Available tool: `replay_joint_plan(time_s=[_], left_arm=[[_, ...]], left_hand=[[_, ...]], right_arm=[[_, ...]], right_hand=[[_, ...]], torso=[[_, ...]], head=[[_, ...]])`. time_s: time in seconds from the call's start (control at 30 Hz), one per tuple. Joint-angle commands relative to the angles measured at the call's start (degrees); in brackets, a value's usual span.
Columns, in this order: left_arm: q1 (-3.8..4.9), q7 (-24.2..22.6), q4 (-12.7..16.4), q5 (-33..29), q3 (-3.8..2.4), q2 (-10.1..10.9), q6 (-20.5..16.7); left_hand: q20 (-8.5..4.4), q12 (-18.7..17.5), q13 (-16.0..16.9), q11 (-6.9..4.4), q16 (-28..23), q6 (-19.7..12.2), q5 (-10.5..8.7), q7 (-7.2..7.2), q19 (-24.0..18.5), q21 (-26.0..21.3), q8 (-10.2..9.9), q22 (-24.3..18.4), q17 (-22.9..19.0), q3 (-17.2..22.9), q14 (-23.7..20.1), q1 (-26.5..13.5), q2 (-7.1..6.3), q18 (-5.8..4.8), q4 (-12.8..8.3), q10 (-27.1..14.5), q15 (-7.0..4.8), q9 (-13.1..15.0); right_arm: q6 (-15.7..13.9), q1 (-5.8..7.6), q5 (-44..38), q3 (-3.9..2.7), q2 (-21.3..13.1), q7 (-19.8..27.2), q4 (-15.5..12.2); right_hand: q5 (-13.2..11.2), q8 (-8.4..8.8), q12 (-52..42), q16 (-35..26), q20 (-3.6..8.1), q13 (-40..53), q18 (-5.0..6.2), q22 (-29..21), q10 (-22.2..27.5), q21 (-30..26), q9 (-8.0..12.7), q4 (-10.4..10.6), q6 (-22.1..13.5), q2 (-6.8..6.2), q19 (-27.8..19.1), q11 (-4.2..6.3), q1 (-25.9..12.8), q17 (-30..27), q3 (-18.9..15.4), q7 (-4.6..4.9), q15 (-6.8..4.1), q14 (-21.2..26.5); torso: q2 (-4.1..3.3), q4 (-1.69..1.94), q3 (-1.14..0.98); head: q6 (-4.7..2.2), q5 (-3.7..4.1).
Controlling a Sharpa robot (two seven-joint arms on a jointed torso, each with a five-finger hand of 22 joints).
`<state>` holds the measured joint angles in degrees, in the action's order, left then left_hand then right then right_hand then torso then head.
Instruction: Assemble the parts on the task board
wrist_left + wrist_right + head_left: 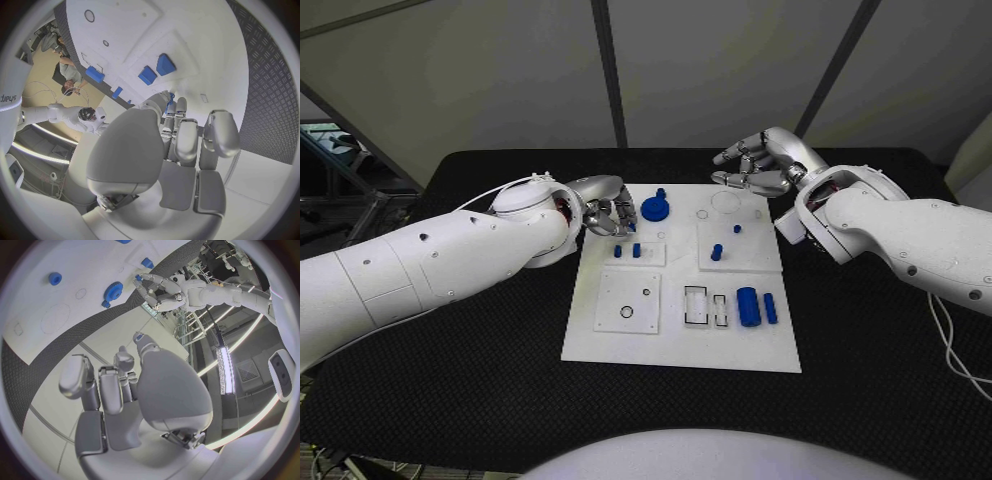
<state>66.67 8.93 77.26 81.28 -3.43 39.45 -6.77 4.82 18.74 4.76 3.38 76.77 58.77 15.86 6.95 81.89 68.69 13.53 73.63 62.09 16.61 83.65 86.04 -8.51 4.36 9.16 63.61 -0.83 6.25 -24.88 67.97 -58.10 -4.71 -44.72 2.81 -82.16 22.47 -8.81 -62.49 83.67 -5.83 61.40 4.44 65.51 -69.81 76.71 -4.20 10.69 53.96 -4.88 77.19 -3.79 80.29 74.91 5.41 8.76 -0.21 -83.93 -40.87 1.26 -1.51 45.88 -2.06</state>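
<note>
Left hand (606, 215) fingers curled beside blue gear (655, 208), grasp unclear, right hand (759, 165) fingers part open, holding nothing, "sharpa" on wrist.

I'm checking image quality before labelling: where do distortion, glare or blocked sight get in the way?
Head view: even light, task board edges straight, blue parts crisp. Left wrist view: fisheye bends the board's edges, and the left hand covers the middle. Right wrist view: the same bending, bright light strips glare beside the right hand.

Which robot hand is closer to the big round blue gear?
Left. The left hand sits right beside the blue gear, nearly touching it. The right hand hovers farther off, past the task board's far edge.
</note>
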Motion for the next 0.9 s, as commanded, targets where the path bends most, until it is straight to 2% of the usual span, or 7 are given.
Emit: replay_joint_plan(time_s=[0.03, 0.9], left_arm=[[0.06, 0.63, 0.02, -0.13, -0.05, 0.06, 0.68], [0.03, 0.24, -0.05, -0.27, -0.05, -0.46, 0.46]], left_hand=[[-0.03, -0.21, -0.02, 0.11, 0.23, 0.47, -0.3, 0.11, 0.27, 0.25, -0.2, 0.11, -0.14, 0.42, 0.22, -0.19, -0.17, 0.43, -0.11, 0.5, -0.12, 0.07], [-0.08, -0.26, 0.08, -0.04, 0.26, 1.04, -0.32, -0.02, 0.27, 0.31, -0.17, 0.22, -0.18, 0.65, 0.19, -0.19, -0.16, 0.42, -0.33, 1.07, -0.22, 0.15]], right_arm=[[0.27, 0.09, -0.14, -0.03, -0.01, 0.23, -0.07], [0.31, 0.1, -0.14, -0.03, -0.07, 0.09, -0.13]], right_hand=[[0.21, -0.34, -0.06, -0.31, 0.35, -0.01, 0.56, 0.07, -0.36, -0.21, 0.07, 0.32, -0.4, 0.18, 0.14, 0.1, -0.27, 3.86, 0.09, 0.06, -0.46, -3.45], [0.21, -0.34, -0.06, -0.31, 0.35, -0.01, 0.56, 0.07, -0.36, -0.21, 0.07, 0.32, -0.4, 0.18, 0.14, 0.1, -0.27, 3.86, 0.09, 0.06, -0.46, -3.45]], torso=[[0.06, 0.02, 0.02], [0.02, -0.02, -0.01]], head=[[0.06, 0.05], [0.33, 0.04]])
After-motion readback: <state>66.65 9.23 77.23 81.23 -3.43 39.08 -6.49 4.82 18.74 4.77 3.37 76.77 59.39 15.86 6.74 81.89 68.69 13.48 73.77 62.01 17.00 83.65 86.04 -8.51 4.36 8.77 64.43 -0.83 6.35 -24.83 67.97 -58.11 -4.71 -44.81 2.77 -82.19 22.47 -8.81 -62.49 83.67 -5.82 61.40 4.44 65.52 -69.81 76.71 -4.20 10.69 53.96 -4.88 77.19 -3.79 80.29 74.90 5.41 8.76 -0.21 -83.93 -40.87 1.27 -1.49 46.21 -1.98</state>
